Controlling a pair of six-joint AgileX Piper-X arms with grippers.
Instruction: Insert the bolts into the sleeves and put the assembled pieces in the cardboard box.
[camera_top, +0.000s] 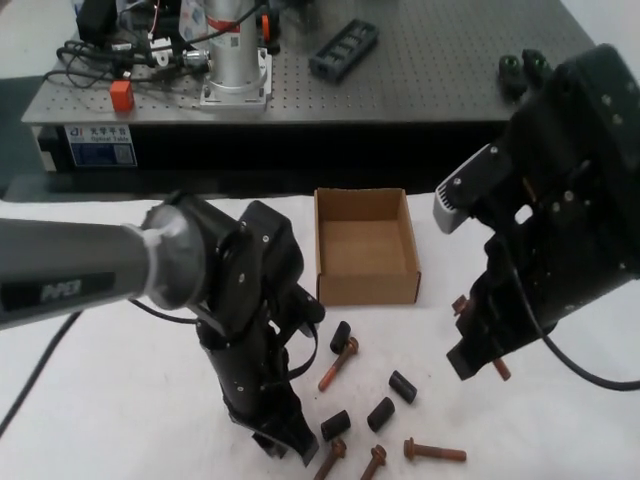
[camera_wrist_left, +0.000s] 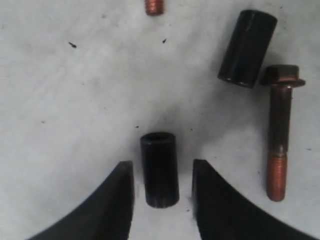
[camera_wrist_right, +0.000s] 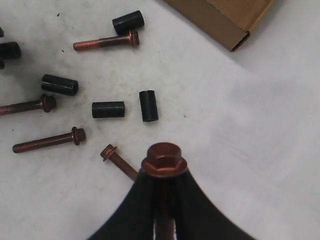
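Left wrist view: left fingers (camera_wrist_left: 102, 210) parted, straddling a sleeve (camera_wrist_left: 160, 170), gaps both sides.
Right wrist view: right fingers (camera_wrist_right: 131, 212) clamp a bolt (camera_wrist_right: 164, 159), shank hidden.

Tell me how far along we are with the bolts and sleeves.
Done: nothing yet; the cardboard box holds no assembled piece. In hand: the right gripper is shut on a bolt, and the left gripper sits open around a sleeve resting on the white cloth. Left: joining that pair and boxing it, then the other loose sleeves and bolts on the cloth.
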